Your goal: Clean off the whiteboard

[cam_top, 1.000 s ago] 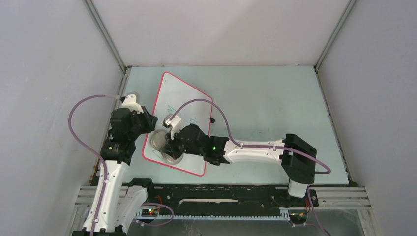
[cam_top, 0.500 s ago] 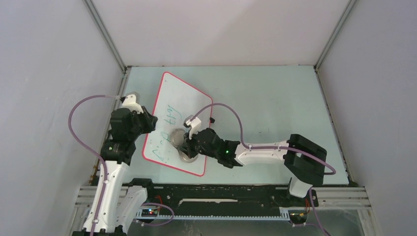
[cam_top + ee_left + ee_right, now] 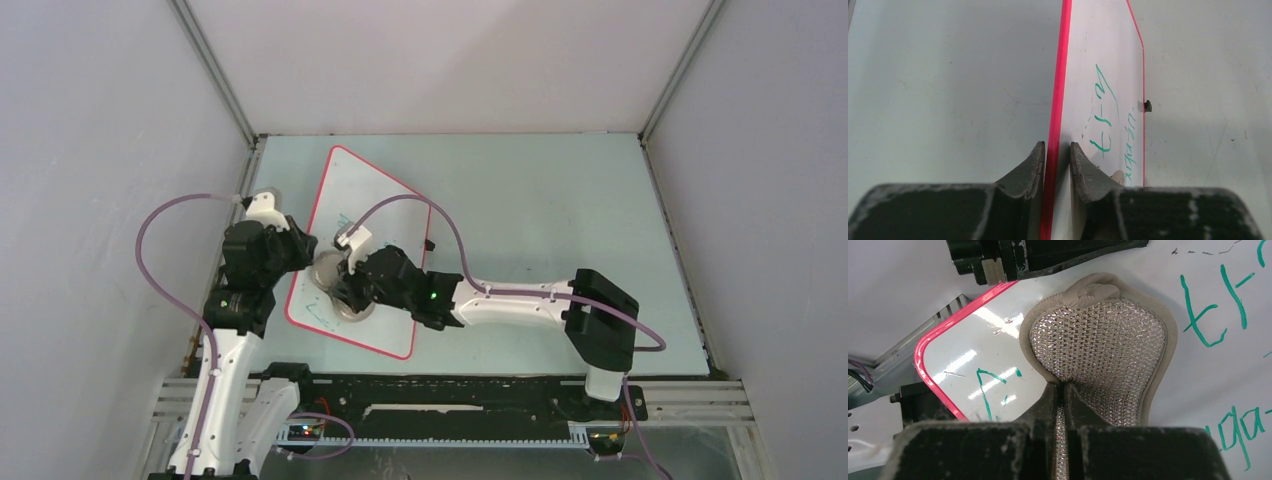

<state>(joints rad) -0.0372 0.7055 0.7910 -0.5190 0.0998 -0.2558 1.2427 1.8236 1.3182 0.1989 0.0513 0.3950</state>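
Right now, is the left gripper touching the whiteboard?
Touching. The left wrist view shows the left gripper with its jaws closed on the red edge of the whiteboard, one each side, no gap.

open: table [image 3: 560, 200] right of whiteboard [image 3: 370, 195] | blocked: left hand [image 3: 305, 252] on rim

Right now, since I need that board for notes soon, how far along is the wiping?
Done: the far end of the large white rectangular whiteboard with a red-pink rim looks clean. In hand: the left claw clamps its rim, the right claw holds a grey knobbly cloth pad against it. Left: green handwriting beside the pad.
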